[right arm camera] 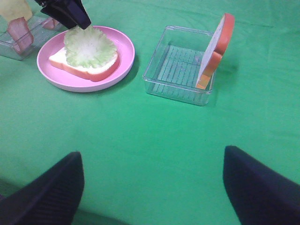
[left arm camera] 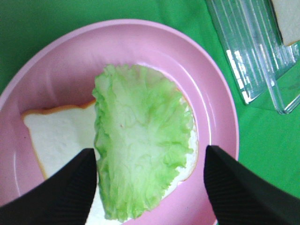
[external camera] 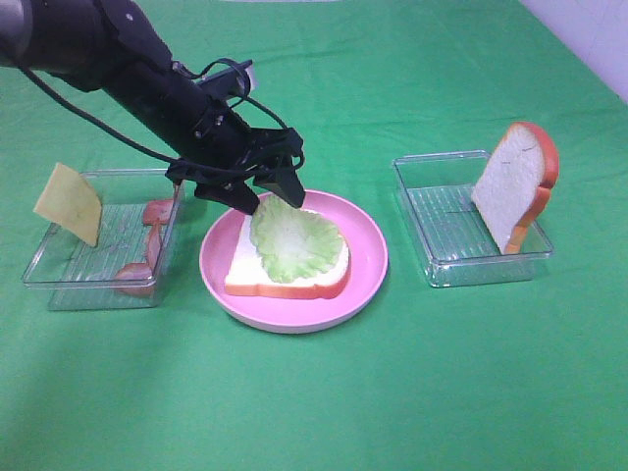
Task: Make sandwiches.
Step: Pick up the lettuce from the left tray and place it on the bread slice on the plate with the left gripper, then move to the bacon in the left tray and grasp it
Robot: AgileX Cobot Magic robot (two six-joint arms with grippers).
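Note:
A white bread slice (external camera: pixel 294 283) with an orange-brown crust lies on the round pink plate (external camera: pixel 368 260). A pale green lettuce leaf (external camera: pixel 292 240) rests on it. My left gripper (external camera: pixel 265 196) is open just above the plate's back left. In the left wrist view its fingers straddle the lettuce (left arm camera: pixel 140 140) without touching it. A second bread slice (external camera: pixel 510 186) leans upright in the right tray. A yellow cheese slice (external camera: pixel 69 204) and reddish bacon strips (external camera: pixel 147 250) sit in the left tray. My right gripper (right arm camera: pixel 150 157) is open and empty, well above the cloth, out of the high view.
A clear plastic tray (external camera: pixel 59 285) stands left of the plate and another clear tray (external camera: pixel 442 270) stands to its right. A green cloth (external camera: pixel 314 392) covers the table. The left arm and its cables reach in from the top left.

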